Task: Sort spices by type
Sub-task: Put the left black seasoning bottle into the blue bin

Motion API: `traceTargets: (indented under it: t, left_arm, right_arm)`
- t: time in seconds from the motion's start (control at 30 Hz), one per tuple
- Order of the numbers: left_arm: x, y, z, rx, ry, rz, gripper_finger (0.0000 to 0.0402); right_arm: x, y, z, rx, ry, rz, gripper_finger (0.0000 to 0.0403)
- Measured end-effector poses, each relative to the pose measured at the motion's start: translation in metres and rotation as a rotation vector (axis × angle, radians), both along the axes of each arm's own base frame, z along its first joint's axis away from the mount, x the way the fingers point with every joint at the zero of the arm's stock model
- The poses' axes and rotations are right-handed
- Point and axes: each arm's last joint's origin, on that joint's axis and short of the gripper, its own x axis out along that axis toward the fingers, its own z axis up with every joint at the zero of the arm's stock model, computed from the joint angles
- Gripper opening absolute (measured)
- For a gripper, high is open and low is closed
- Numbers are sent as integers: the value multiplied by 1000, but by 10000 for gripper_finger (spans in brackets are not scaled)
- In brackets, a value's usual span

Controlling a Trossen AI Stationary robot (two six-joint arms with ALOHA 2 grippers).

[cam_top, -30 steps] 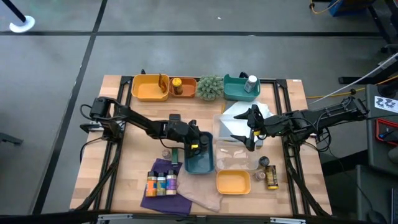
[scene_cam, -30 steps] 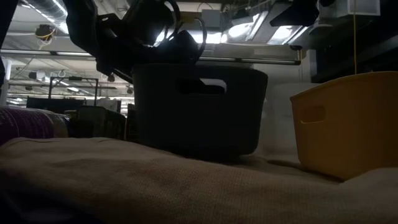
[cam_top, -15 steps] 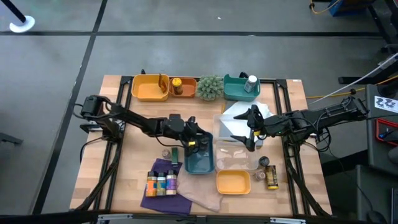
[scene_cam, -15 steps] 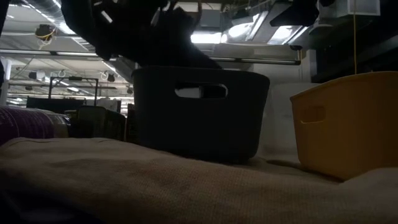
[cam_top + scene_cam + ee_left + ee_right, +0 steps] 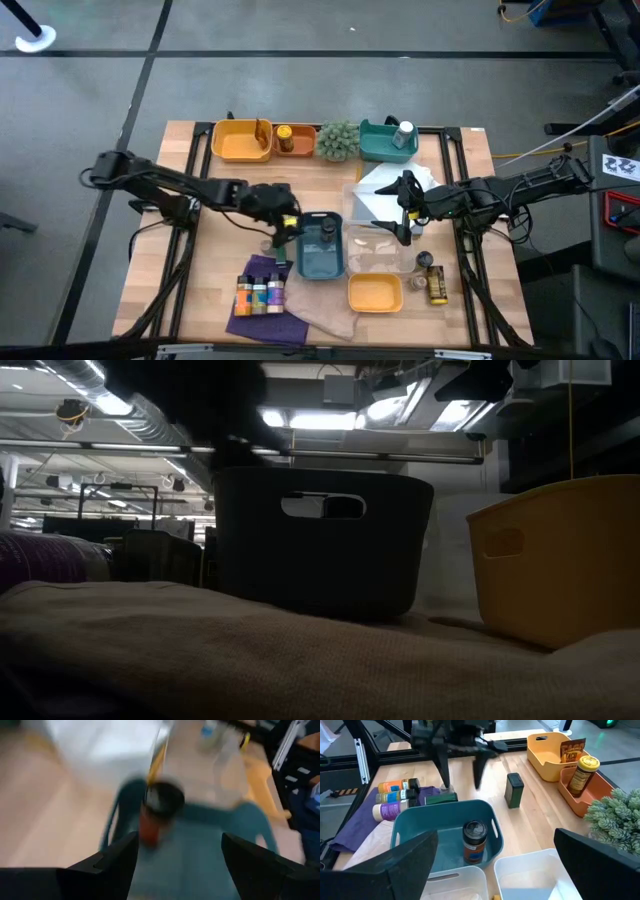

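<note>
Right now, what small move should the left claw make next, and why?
Probably swing the left claw, open and empty beyond the teal bin, toward the spice jars by the purple cloth: one jar stands in the bin, others lie on the cloth. The right claw waits beside the bin.

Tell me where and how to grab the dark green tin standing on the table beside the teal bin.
Grip the dark green tin across its flat sides, just under its lid, coming straight down from above. It stands upright and alone on bare wood, clear of the teal bin, so a top approach looks safest. The left end effector, open, is nearest.
</note>
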Motion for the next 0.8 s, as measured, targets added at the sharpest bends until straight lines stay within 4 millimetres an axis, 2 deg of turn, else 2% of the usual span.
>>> traceTargets:
  t: [0.23, 0.4, 0.6, 0.8]
  left_arm:
    - [-54, -13, 20, -310, 215, 150, 269]
    - [-79, -28, 26, -550, 345, 274, 269]
    - [-91, -53, 16, -731, 560, 402, 269]
    - [-92, -80, 2, -810, 714, 482, 269]
  right_arm:
    - [0, 0, 0, 0, -1, 0, 397]
    - [0, 0, 0, 0, -1, 0, 397]
    - [0, 1, 0, 12, 4, 25, 397]
    - [0, 2, 0, 23, 8, 49, 397]
